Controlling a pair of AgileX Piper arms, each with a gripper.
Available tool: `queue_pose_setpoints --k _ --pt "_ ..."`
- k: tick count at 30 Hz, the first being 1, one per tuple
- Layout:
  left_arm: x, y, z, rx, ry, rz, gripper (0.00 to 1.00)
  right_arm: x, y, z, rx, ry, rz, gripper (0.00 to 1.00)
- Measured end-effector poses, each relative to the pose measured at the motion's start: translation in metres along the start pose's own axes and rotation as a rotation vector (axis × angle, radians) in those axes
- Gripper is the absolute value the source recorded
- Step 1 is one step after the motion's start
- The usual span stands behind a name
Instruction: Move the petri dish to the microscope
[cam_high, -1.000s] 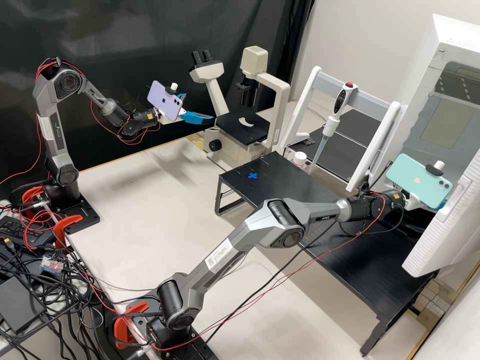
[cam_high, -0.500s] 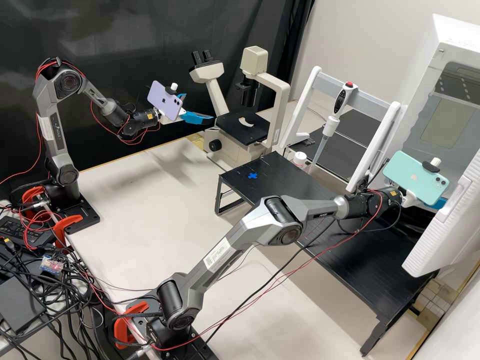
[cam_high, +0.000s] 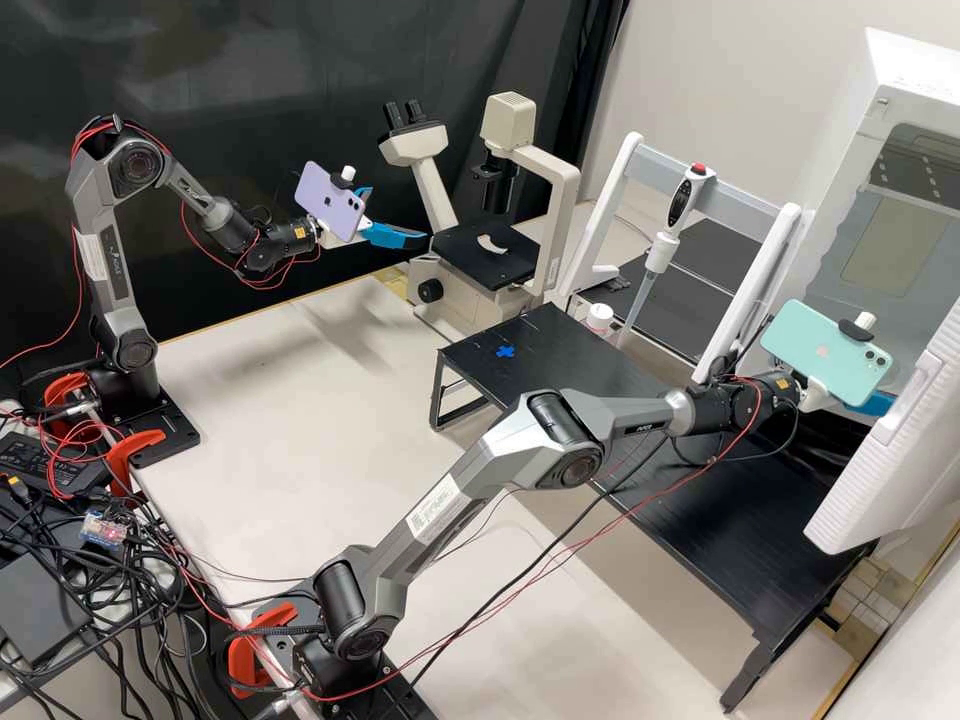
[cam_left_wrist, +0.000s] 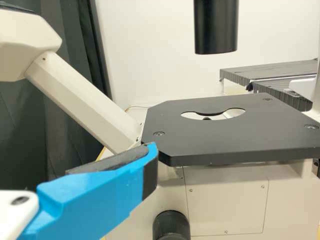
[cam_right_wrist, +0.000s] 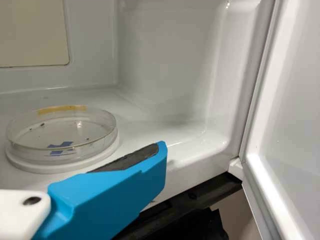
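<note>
In the high view my left gripper (cam_high: 398, 215) is open beside the microscope (cam_high: 487, 250), left of its black stage. The left wrist view shows a blue finger of my left gripper (cam_left_wrist: 107, 195) before the black stage (cam_left_wrist: 230, 135), with nothing against its pad. My right gripper (cam_high: 877, 404) is at the white chamber's opening, mostly behind the green phone. In the right wrist view the clear petri dish (cam_right_wrist: 65, 131) rests on a white round base inside the chamber, and the open right gripper (cam_right_wrist: 112, 195) has one finger beside it, apart from it.
The chamber's open door (cam_high: 890, 450) stands close to the right gripper, and also shows in the right wrist view (cam_right_wrist: 290, 110). A pipette (cam_high: 665, 225) hangs on a white stand behind the low black table (cam_high: 570, 370). A white-capped bottle (cam_high: 599, 318) is nearby.
My right arm's wrist and phone have shifted slightly left and up in the high view, mostly in the first half second. The left arm has kept still.
</note>
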Motion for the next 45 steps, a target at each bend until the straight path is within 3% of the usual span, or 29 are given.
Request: queue_pose_setpoints --k 20,27,36,45 --pt "0.0 0.0 0.0 0.0 0.0 0.0 1.0 0.007 0.008 -0.014 -0.016 0.046 0.041 1.0" --pt "0.0 0.0 0.0 0.0 0.0 0.0 1.0 0.012 -0.002 -0.02 -0.017 0.05 0.031 1.0" --pt "0.0 0.0 0.0 0.0 0.0 0.0 1.0 0.021 -0.018 -0.01 -0.015 0.021 0.006 1.0" --pt "0.0 0.0 0.0 0.0 0.0 0.0 1.0 0.022 -0.019 -0.01 -0.01 0.023 0.006 1.0"
